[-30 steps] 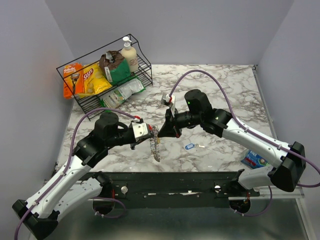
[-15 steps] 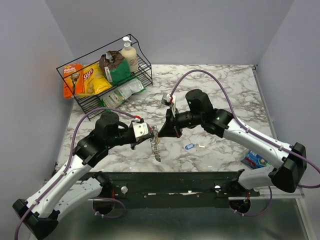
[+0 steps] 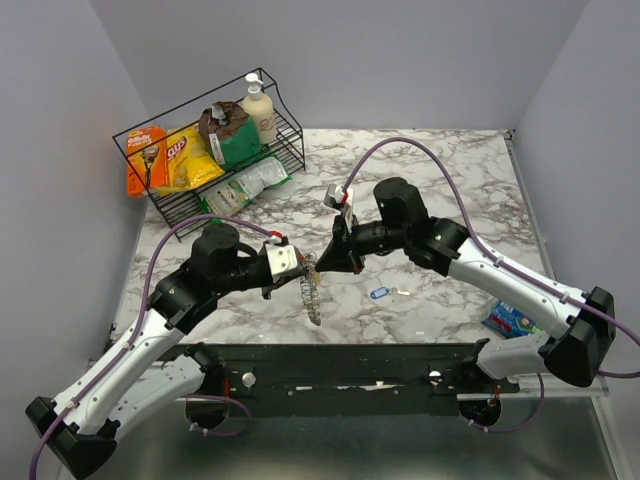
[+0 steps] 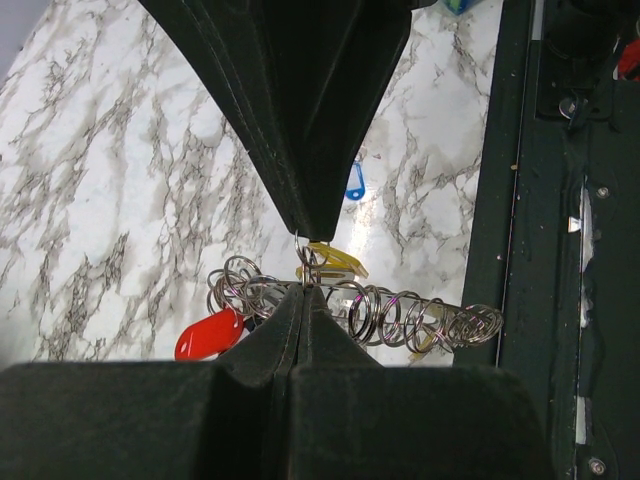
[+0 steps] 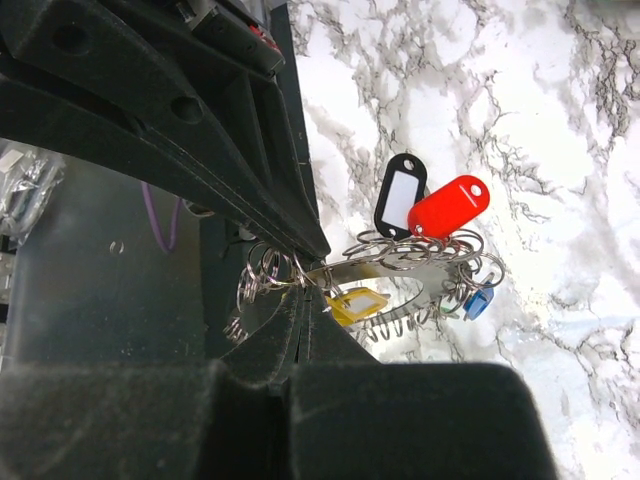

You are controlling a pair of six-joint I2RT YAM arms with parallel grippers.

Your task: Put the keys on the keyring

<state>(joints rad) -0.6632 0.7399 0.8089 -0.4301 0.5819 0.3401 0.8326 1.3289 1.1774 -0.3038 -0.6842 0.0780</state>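
Over a marble table (image 3: 450,170), everything happens mid-air. The left gripper (image 3: 301,262) is pinched shut on the keyring (image 3: 311,280), its chain (image 3: 314,305) dangling. The right gripper (image 3: 326,262), equally closed, nips the same bunch (wire or key, I cannot tell). One blue key (image 3: 378,293) lies below. Light, springy, slippery wire: likely best pinched beside its split.

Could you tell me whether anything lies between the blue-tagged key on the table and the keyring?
Nothing visible does. The blue-tagged key lies on the bare table, right of the keyring, which hangs where the left gripper and right gripper meet, both shut.
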